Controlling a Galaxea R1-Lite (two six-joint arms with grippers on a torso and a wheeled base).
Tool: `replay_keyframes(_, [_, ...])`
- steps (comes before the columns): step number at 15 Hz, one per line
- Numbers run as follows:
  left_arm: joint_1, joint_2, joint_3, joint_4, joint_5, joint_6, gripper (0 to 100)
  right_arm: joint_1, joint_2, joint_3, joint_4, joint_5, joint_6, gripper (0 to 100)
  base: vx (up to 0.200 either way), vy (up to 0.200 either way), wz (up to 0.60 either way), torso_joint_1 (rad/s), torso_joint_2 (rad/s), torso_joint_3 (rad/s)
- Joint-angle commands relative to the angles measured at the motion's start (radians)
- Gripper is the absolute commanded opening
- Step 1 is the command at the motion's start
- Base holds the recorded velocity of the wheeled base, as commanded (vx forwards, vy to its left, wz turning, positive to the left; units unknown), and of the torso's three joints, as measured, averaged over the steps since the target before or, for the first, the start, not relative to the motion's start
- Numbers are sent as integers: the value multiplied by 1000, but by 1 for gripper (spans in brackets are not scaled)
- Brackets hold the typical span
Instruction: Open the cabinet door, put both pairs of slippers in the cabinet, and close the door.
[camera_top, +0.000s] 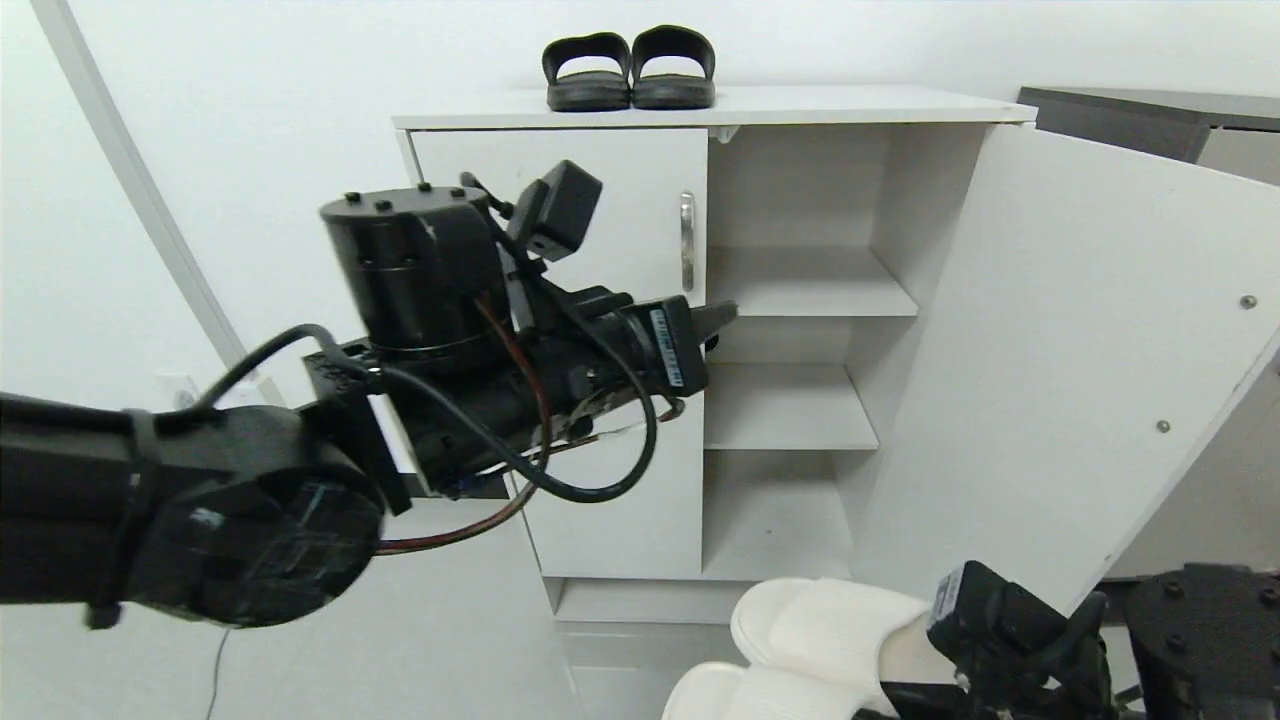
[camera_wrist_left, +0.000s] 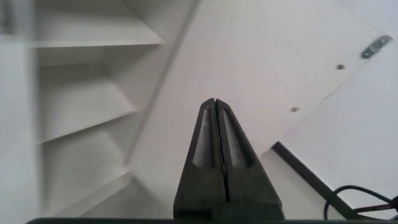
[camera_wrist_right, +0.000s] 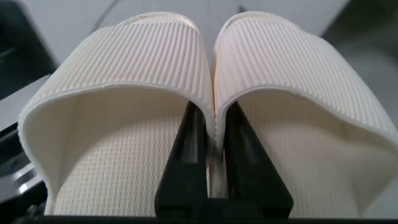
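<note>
A white cabinet (camera_top: 800, 105) stands at centre frame, its right door (camera_top: 1080, 350) swung open. The left gripper (camera_top: 725, 318) hangs mid-frame before the shelves (camera_top: 790, 410), fingers pressed together. At lower right, the right gripper (camera_wrist_right: 211, 134) pinches the white slippers (camera_top: 810, 630) by their adjoining straps. The black slippers (camera_top: 630, 70) sit at top centre, on the cabinet. The grippers' labels (camera_top: 668, 345) are too small to read.

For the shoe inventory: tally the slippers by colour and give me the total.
Black slippers, on top of the cabinet: 2
White slippers, low in front of the cabinet: 2
Total: 4
</note>
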Motion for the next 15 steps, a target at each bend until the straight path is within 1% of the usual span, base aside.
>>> replay_keyframes(1, [184, -338, 125, 276, 158, 114, 0, -71, 132, -138, -2, -181, 71, 0, 0, 0, 0, 0, 0, 0])
replay_keyframes(2, [244, -437, 162, 380, 218, 136, 0, -86, 186, -180, -4, -239, 114, 0, 0, 0, 0, 0, 0, 0])
replay_keyframes(3, [278, -546, 200, 460, 267, 140, 0, -98, 232, -224, -7, -301, 143, 0, 0, 0, 0, 0, 0, 0])
replay_keyframes(4, [298, -652, 239, 538, 328, 143, 0, -114, 283, -260, -11, -381, 161, 0, 0, 0, 0, 0, 0, 0])
replay_keyframes(5, [333, -773, 266, 615, 407, 154, 0, -131, 316, -286, -37, -451, 169, 0, 0, 0, 0, 0, 0, 0])
replay_keyframes(6, [362, -890, 298, 683, 451, 165, 0, -137, 335, -298, -80, -482, 169, 0, 0, 0, 0, 0, 0, 0])
replay_keyframes(7, [398, -1000, 325, 756, 486, 186, 0, -144, 343, -298, -122, -486, 164, 0, 0, 0, 0, 0, 0, 0])
replay_keyframes(8, [439, -1079, 348, 807, 528, 212, 0, -144, 347, -295, -131, -491, 161, 0, 0, 0, 0, 0, 0, 0])
replay_keyframes(9, [494, -1168, 375, 831, 577, 229, 0, -144, 349, -295, -132, -493, 160, 0, 0, 0, 0, 0, 0, 0])
replay_keyframes(10, [562, -1243, 418, 831, 589, 231, 0, -143, 350, -293, -132, -494, 160, 0, 0, 0, 0, 0, 0, 0])
replay_keyframes(11, [617, -1303, 458, 833, 588, 231, 0, -143, 353, -290, -132, -494, 160, 0, 0, 0, 0, 0, 0, 0])
replay_keyframes(12, [649, -1349, 498, 833, 588, 232, 0, -143, 355, -287, -134, -494, 160, 0, 0, 0, 0, 0, 0, 0])
replay_keyframes(13, [671, -1431, 575, 833, 578, 246, 0, -143, 355, -284, -134, -494, 160, 0, 0, 0, 0, 0, 0, 0])
replay_keyframes(15, [672, -1522, 679, 831, 546, 252, 0, -138, 355, -284, -136, -494, 160, 0, 0, 0, 0, 0, 0, 0])
